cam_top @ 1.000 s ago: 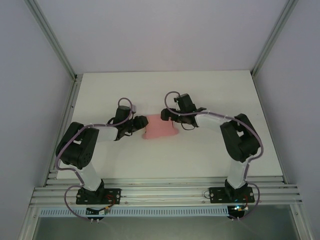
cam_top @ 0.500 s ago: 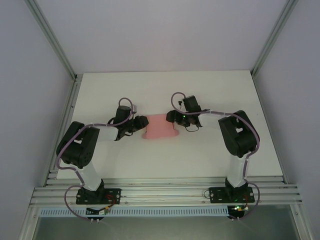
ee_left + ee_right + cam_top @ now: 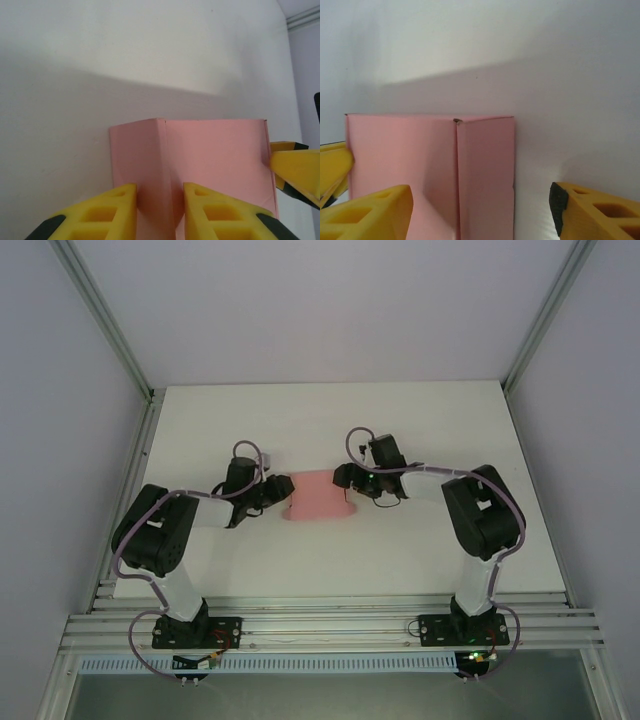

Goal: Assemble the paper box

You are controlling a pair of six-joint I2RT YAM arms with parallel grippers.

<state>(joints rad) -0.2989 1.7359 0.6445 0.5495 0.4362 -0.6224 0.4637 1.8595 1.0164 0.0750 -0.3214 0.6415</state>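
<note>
A pink paper box (image 3: pixel 318 496) is seen lying on the white table (image 3: pixel 400 430). The left gripper (image 3: pixel 275 490) is set against the box's left edge. The right gripper (image 3: pixel 345 480) is set at the box's right edge, towards its far corner. Both arms are bent inward towards the box, one from each side.

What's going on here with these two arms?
Two robot arms are assembling a pink paper box in the middle of the table. The left gripper, jaws apart, straddles an upright fold at one end. The right gripper is open wide around the opposite end. Neither visibly clamps it.
</note>
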